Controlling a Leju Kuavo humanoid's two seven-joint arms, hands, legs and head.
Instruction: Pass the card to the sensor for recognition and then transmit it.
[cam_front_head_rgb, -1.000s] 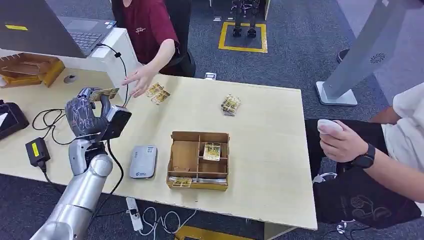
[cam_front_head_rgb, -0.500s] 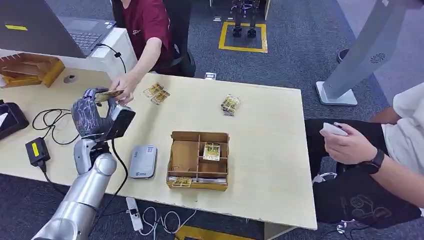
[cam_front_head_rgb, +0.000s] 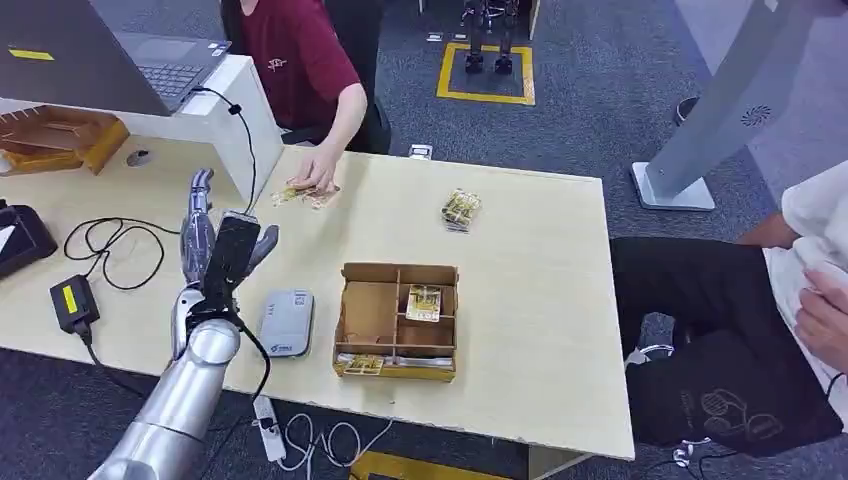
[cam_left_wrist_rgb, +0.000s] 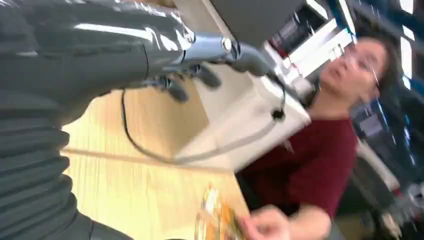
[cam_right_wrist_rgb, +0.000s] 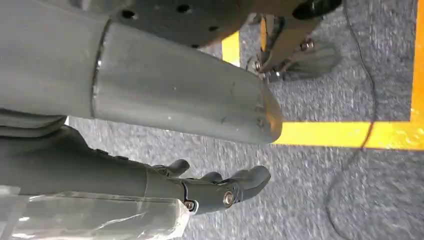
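Observation:
My left hand (cam_front_head_rgb: 205, 238) stands upright above the table's left part, fingers spread and pointing up, with nothing in it. In the left wrist view the left hand (cam_left_wrist_rgb: 150, 45) reaches out bare toward a person in a red shirt (cam_left_wrist_rgb: 310, 160). That person's hand (cam_front_head_rgb: 315, 170) presses yellow patterned cards (cam_front_head_rgb: 298, 194) onto the table near the far edge. The grey-white card sensor (cam_front_head_rgb: 287, 322) lies flat to the right of my left arm. My right hand (cam_right_wrist_rgb: 220, 190) hangs over grey carpet, fingers loosely extended, holding nothing.
A cardboard box with compartments (cam_front_head_rgb: 346, 318) holds a card (cam_front_head_rgb: 424, 302); a card stack (cam_front_head_rgb: 461, 210) lies behind it. A laptop (cam_front_head_rgb: 110, 55) on a white stand, cables and a black adapter (cam_front_head_rgb: 72, 302) sit at the left. A second person (cam_front_head_rgb: 790, 310) sits at the right.
The person took the card out of my left hand and laid it on the table by the other cards. My left hand's fingers went from closed to spread upright.

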